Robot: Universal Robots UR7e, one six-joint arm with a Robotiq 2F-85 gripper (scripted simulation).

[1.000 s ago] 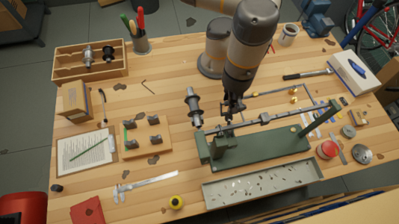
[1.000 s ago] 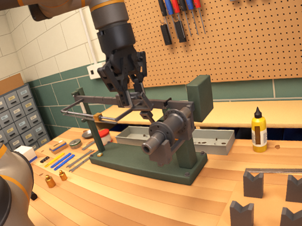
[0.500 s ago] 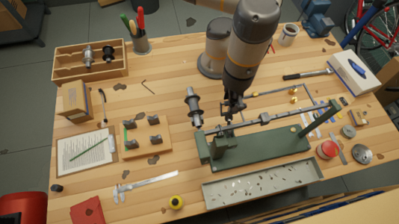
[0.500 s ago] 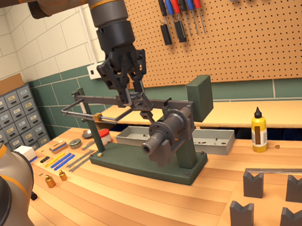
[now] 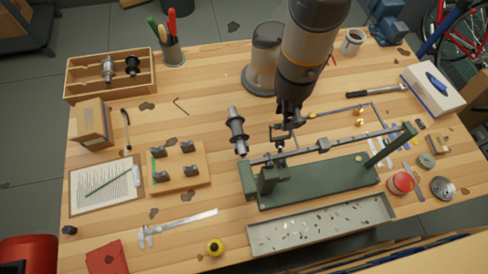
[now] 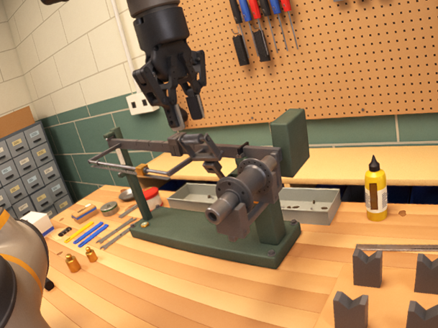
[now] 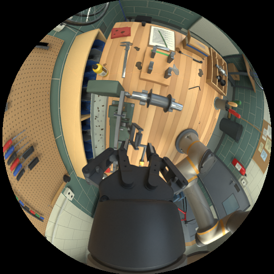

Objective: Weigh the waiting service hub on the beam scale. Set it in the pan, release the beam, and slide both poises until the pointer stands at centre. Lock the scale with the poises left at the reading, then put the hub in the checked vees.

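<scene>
My gripper (image 6: 186, 117) hangs over the middle of the scale beam, just above the small upright frame behind it. The green beam scale (image 5: 315, 176) stands mid-bench. The silver service hub (image 5: 237, 129) lies across the pan at the scale's left end (image 6: 242, 187). A small brass poise (image 6: 140, 169) sits on the thin lower bar toward the pointer post. Four grey vee blocks (image 5: 173, 160) stand on a wooden board left of the scale. The gripper is open and holds nothing.
A grey metal tray (image 5: 320, 223) with chips lies in front of the scale. The arm's base (image 5: 265, 59) stands behind it. A wooden box (image 5: 109, 73) at the back left holds two more hubs. Flat wrenches and brass weights (image 5: 358, 116) lie to the right.
</scene>
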